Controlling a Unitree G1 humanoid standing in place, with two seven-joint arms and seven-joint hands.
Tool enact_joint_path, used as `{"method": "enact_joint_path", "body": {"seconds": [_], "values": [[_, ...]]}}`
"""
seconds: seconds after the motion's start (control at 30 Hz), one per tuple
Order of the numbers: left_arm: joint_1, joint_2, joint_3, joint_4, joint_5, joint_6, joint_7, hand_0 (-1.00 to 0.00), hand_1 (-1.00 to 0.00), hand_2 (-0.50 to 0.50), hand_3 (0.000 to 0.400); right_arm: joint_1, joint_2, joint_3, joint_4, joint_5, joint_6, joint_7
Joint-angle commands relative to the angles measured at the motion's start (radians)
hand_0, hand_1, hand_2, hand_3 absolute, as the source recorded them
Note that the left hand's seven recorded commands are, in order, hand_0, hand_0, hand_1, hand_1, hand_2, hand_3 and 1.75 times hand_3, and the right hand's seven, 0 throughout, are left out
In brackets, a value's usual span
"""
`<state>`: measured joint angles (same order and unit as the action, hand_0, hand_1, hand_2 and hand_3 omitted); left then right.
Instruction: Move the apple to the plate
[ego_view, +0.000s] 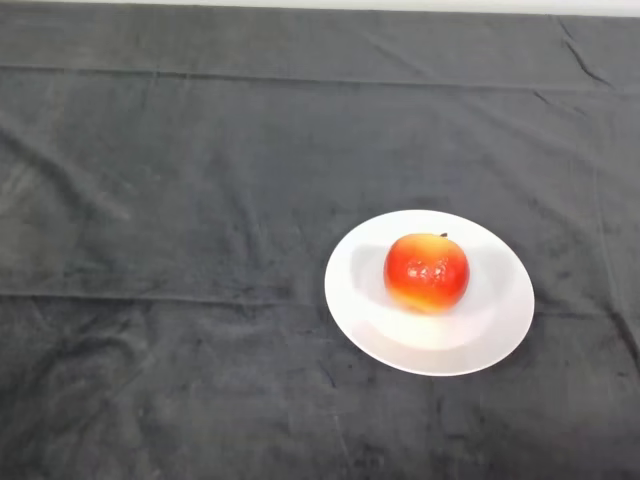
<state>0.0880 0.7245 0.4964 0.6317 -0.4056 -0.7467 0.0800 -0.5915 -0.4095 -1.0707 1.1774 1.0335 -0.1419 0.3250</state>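
Note:
A red and yellow apple (427, 271) stands upright on a round white plate (498, 322), a little above the plate's middle, its short dark stem pointing up. The plate lies on the dark cloth, right of the view's centre and slightly below it.
The dark cloth (180, 200) covers the whole table, with creases and fold lines across it. A pale strip at the very top marks the table's far edge (320, 6).

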Motion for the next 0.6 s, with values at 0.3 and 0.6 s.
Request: {"method": "enact_joint_path", "body": {"seconds": [0.3, 0.6], "values": [[-0.056, -0.033, 0.089, 0.051, 0.024, 0.016, -0.021, 0.00, 0.00, 0.00, 0.000, 0.005, -0.038, -0.0117, -0.003, -0.0022, -0.003, 0.0031], [-0.064, -0.039, 0.102, 0.057, 0.032, 0.018, -0.032, 0.00, 0.00, 0.00, 0.000, 0.005, -0.038, -0.0117, -0.003, -0.0022, -0.003, 0.0031]]}}
